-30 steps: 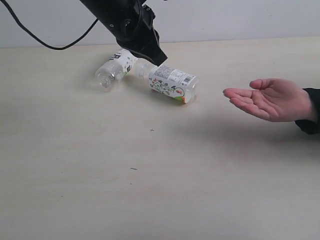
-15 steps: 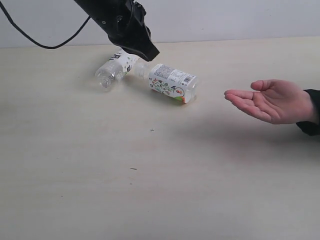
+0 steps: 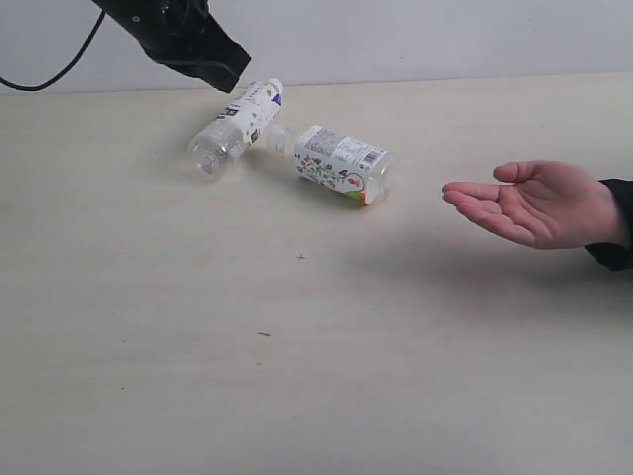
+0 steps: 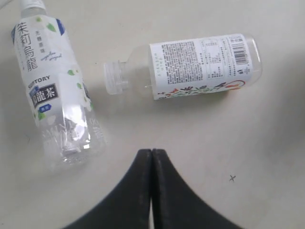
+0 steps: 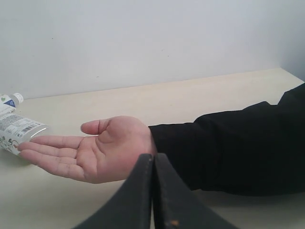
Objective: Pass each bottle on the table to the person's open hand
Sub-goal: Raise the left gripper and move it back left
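Observation:
Two bottles lie on their sides on the table (image 3: 297, 346). One has a white label with dark characters, small green leaves and a white cap (image 3: 232, 124) (image 4: 52, 90). The other carries a floral label with a barcode (image 3: 341, 163) (image 4: 200, 64); its end shows in the right wrist view (image 5: 16, 131). No other bottles are in view. The person's open hand (image 3: 529, 203) (image 5: 95, 150) hovers palm up at the right. My left gripper (image 3: 233, 71) (image 4: 152, 151) is shut and empty, above and left of the bottles. My right gripper (image 5: 153, 155) is shut and empty, near the wrist of that hand.
A dark sleeve (image 5: 228, 148) (image 3: 613, 233) runs from the hand toward the right edge. A black cable (image 3: 49, 74) hangs from the left arm at the back left. A pale wall (image 3: 445, 35) stands behind the table.
My left gripper has drawn back and to the left, away from the bottles, uncovering the white cap. Both bottles lie where they were. The hand has barely shifted.

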Controlling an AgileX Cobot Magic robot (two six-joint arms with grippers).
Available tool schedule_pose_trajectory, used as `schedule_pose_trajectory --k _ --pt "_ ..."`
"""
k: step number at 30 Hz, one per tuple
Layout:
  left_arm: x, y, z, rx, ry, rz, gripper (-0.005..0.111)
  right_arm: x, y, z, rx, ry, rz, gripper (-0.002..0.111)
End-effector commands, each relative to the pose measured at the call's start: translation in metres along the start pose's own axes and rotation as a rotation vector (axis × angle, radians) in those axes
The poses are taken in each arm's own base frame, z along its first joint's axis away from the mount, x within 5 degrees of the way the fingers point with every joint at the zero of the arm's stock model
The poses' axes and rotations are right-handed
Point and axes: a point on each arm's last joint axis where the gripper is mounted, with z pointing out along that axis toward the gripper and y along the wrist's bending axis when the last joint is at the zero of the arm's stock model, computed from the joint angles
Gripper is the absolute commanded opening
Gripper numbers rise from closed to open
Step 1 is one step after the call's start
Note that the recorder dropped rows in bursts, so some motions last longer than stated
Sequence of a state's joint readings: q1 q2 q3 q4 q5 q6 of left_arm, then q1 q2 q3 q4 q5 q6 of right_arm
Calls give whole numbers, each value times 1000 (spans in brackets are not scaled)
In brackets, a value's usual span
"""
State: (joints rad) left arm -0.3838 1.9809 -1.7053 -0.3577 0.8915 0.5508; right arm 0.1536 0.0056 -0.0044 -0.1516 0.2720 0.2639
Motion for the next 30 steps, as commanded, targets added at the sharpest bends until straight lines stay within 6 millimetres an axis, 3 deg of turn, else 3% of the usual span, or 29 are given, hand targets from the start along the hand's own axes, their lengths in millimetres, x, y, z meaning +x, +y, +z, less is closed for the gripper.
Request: schedule_pose_trajectory --k 1,18,30 --pt "-1 6 -6 -5 -35 -53 0 0 0 0 -4 -9 -4 0" --pt "-2 18 20 -63 -88 -122 0 0 0 0 -4 -9 -4 0" --pt "-10 35 41 -174 -242 -177 0 0 0 0 -4 -9 -4 0"
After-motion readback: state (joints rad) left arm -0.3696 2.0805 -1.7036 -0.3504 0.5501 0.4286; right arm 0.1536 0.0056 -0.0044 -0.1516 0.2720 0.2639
